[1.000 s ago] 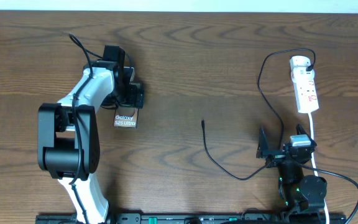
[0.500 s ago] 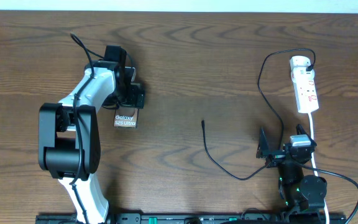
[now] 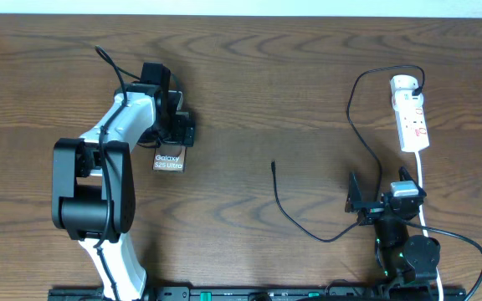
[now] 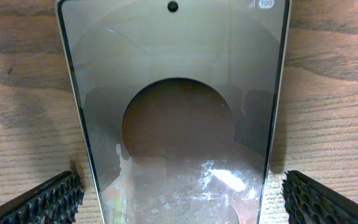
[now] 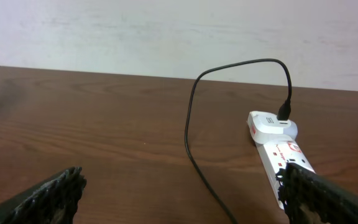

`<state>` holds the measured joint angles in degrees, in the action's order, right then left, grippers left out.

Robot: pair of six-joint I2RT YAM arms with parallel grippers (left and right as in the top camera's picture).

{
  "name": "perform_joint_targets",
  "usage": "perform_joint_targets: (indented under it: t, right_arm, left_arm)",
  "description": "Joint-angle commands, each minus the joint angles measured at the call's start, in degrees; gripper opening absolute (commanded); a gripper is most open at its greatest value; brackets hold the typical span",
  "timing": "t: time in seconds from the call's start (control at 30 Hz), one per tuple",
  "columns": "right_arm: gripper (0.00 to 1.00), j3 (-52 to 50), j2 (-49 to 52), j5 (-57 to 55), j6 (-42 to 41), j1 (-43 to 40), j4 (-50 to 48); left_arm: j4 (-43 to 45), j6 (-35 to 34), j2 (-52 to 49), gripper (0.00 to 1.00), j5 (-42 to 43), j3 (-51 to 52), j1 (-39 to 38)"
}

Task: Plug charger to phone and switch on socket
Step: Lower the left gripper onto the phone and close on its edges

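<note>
The dark phone [image 4: 179, 124] lies flat between the left gripper's [image 4: 185, 200] spread fingers. The white socket [image 5: 286, 158], with the charger [image 5: 284, 111] plugged in, lies ahead of the right gripper [image 5: 182, 190].

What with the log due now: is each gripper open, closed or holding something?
Left gripper: open, straddling the phone.
Right gripper: open, holding nothing.

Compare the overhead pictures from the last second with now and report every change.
Nothing has visibly changed. The left gripper still straddles the phone, fingers open on either side. The right gripper stays open, facing the socket. The charger tip still lies loose, away from the phone.
</note>
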<state>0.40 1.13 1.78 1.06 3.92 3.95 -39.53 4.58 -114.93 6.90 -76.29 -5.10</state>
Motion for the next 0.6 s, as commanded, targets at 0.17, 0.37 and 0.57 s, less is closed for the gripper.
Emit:
perform_joint_targets:
  t: [0.17, 0.37, 0.57]
  right_arm:
    - [0.99, -0.1, -0.1, 0.5, -0.6, -0.1, 0.2]
    - [0.99, -0.1, -0.1, 0.5, -0.6, -0.1, 0.2]
    - [0.99, -0.1, -0.1, 0.5, -0.6, -0.1, 0.2]
  left_arm:
    - [2.0, 0.7, -0.8, 0.98, -0.9, 2.8, -0.1]
    - [2.6, 0.8, -0.8, 0.98, -0.9, 3.8, -0.1]
    - [2.6, 0.8, -0.8, 0.98, -0.9, 3.8, -0.1]
